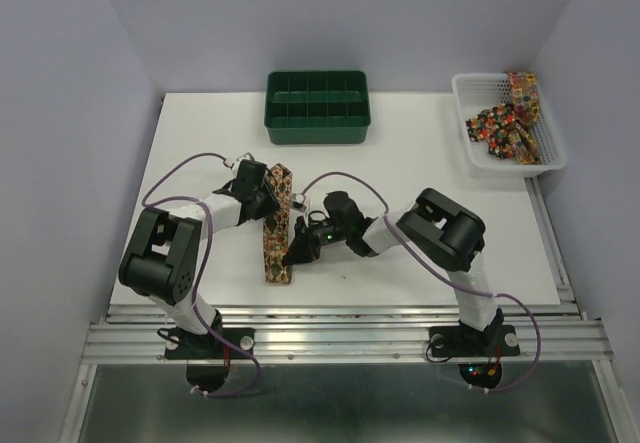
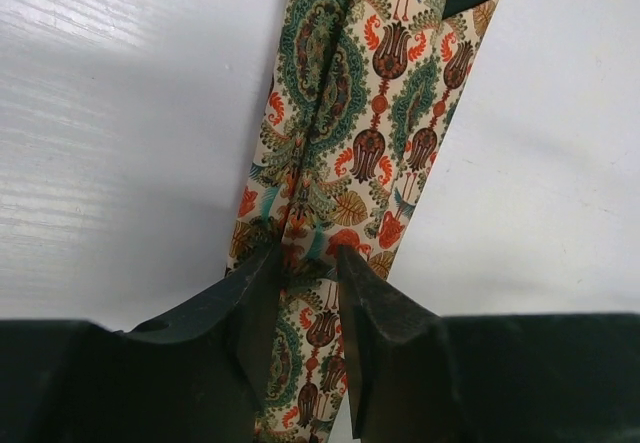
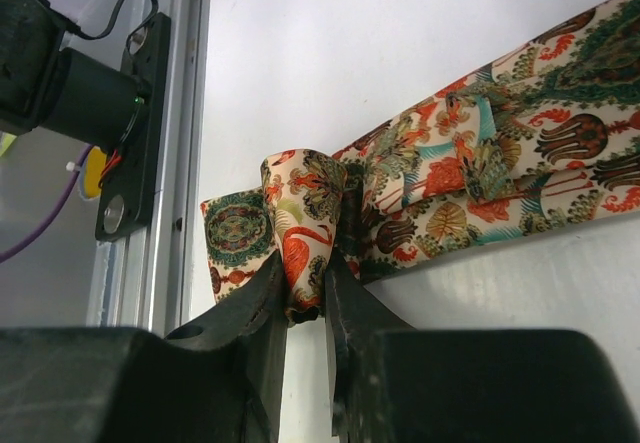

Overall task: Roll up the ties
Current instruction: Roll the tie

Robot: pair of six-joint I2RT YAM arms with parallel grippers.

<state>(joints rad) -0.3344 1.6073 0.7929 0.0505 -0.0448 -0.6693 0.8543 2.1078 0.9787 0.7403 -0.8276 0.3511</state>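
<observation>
Basket (image 1: 500, 170) right of green tray (image 1: 317, 133) holds heaped ties (image 1: 505, 123). One tie (image 1: 277, 238) lies before the tray: right gripper (image 3: 305, 273) pinches its curled end; left gripper (image 2: 307, 263) straddles it, hold unclear.

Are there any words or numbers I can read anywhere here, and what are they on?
None can be read in any view.
On the long patterned fabric necktie: only flowers, leaves, medallions and birds, no letters.
On the dark green plastic compartment tray: nothing written.
On the white plastic mesh basket: nothing written.
On the black motor housing at the table edge: no label shows.
</observation>
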